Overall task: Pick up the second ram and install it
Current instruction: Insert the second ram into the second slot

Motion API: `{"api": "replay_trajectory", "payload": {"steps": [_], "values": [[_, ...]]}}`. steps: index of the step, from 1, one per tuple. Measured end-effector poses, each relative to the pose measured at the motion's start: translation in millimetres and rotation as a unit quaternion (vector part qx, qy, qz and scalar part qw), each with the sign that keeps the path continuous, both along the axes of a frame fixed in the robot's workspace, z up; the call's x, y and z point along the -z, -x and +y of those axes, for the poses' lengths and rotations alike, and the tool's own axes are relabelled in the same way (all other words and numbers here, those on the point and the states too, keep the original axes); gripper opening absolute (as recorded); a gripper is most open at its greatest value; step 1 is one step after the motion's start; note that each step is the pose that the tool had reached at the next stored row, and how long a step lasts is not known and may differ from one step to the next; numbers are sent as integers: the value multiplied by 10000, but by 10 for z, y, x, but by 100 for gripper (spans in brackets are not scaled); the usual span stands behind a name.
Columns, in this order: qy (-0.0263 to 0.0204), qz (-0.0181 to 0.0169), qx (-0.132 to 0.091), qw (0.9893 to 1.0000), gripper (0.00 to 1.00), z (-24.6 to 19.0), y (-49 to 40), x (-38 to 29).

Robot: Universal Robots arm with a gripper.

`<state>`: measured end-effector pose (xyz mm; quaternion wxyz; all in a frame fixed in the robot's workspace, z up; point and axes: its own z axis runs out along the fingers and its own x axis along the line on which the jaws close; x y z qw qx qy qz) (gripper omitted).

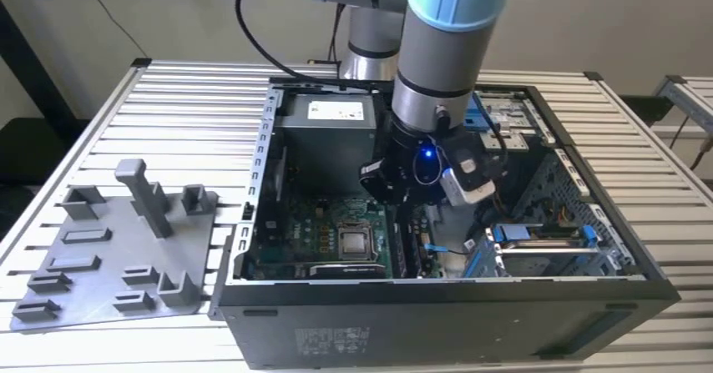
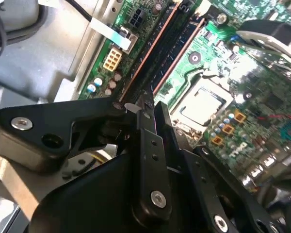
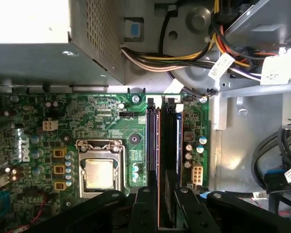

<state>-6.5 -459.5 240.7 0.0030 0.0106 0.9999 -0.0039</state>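
My gripper (image 1: 418,221) is down inside the open computer case (image 1: 446,306), over the memory slots beside the processor socket (image 3: 99,172). In both wrist views its black fingers (image 3: 145,204) stand close together on a thin dark stick seen edge-on, the second ram (image 3: 158,145). The ram (image 2: 149,54) runs away from the fingertips along the slot line, its copper-coloured edge showing. It lies in line with the slots; how deep it sits I cannot tell. A second dark slot (image 3: 170,141) runs alongside. The gripper (image 2: 146,109) (image 3: 160,190) is part open around the ram.
A grey tray (image 1: 112,256) with an upright grey post (image 1: 145,198) lies on the slatted table at the exterior view's left. Inside the case, the power supply (image 1: 323,131), a cable bundle (image 3: 184,53) and the drive cage (image 1: 546,239) crowd around the slots.
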Motion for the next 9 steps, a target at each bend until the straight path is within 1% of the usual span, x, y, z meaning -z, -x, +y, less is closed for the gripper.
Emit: {"api": "replay_trajectory", "payload": {"steps": [4, 5, 9], "values": [[1, 0, 0, 10000, 20, 0, 1, -1], [1, 0, 0, 10000, 11, 0, 1, -1], [1, 0, 0, 10000, 11, 0, 1, -1]]}}
